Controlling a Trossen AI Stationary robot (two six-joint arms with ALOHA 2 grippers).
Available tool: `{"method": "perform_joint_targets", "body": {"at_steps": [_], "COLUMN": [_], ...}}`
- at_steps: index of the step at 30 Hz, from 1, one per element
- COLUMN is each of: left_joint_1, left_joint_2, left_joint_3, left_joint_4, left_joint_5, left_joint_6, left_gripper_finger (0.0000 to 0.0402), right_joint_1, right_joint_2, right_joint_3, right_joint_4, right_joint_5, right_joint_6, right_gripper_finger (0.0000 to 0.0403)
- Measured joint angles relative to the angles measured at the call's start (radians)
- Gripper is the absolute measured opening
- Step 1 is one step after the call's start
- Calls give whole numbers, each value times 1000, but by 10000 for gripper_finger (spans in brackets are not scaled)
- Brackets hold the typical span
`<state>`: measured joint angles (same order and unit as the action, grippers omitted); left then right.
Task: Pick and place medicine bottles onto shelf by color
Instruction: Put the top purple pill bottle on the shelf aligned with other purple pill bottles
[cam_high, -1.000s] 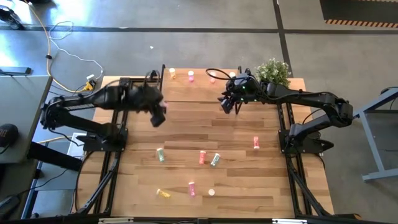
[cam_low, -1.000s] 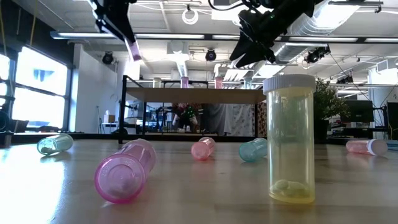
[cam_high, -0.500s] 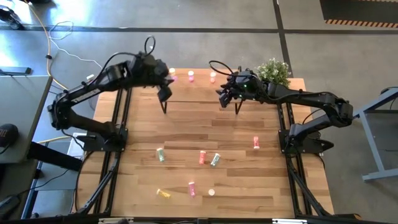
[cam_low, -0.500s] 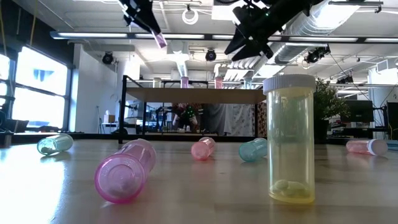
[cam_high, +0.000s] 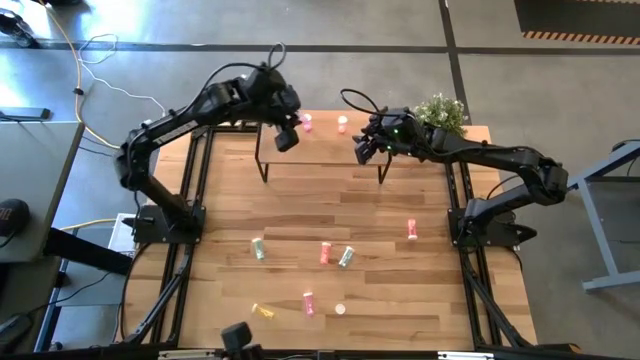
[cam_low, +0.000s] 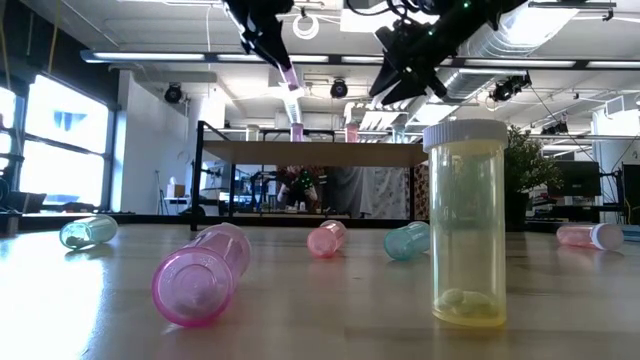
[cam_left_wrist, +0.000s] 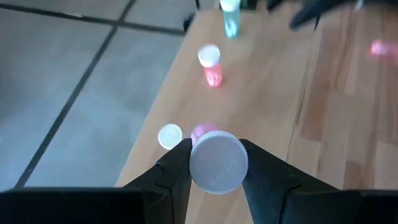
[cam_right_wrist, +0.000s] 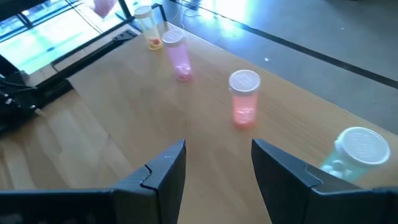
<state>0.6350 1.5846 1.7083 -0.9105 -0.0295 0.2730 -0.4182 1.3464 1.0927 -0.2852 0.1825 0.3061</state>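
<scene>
My left gripper (cam_high: 286, 138) hangs over the left part of the shelf (cam_high: 325, 145), shut on a pink medicine bottle (cam_low: 291, 80) with a white cap. On the shelf stand a yellow (cam_right_wrist: 152, 28), a pink (cam_right_wrist: 178, 55), a red-orange (cam_right_wrist: 244, 99) and a pale green bottle (cam_right_wrist: 359, 152) in a row along its far edge. My right gripper (cam_high: 361, 150) hovers open and empty above the shelf's right part. More bottles lie on the table below. My left gripper pinches the pink bottle at its cap end (cam_left_wrist: 217, 163) between its two fingers, one on each side. The fingers slant down from the table's left side. The bottle juts out below the fingertips, tilted, its body (cam_low: 291, 80) lifted clear above the shelf.
Several bottles lie on the table's near half: green (cam_high: 258, 248), red (cam_high: 325, 252), green (cam_high: 346, 257), pink (cam_high: 411, 230), yellow (cam_high: 263, 311), pink (cam_high: 308, 302). One yellow bottle (cam_low: 465, 225) stands upright. A potted plant (cam_high: 440, 113) sits at the far right corner.
My left gripper has carried the pink bottle up and toward the table's far edge and right, from beside the shelf's left end to above its left part, rolling as it went. The bottle has stayed in the hold. My right gripper has shifted a little toward the far edge.
</scene>
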Motion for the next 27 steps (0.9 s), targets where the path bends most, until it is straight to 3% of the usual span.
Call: {"method": "perform_joint_targets", "body": {"at_steps": [13, 27], "left_joint_1": [0, 1], "left_joint_2": [143, 204], "left_joint_3": [17, 17], "left_joint_4": [-86, -82], "left_joint_5": [81, 70], "left_joint_6": [27, 41], "left_gripper_finger": [113, 113], "right_joint_1": [-7, -7], "right_joint_2": [0, 0], "right_joint_3": [0, 0], "right_joint_4": [-30, -32], "right_joint_5": [-6, -18], "right_joint_6": [0, 7], "right_gripper_finger": [174, 174]}}
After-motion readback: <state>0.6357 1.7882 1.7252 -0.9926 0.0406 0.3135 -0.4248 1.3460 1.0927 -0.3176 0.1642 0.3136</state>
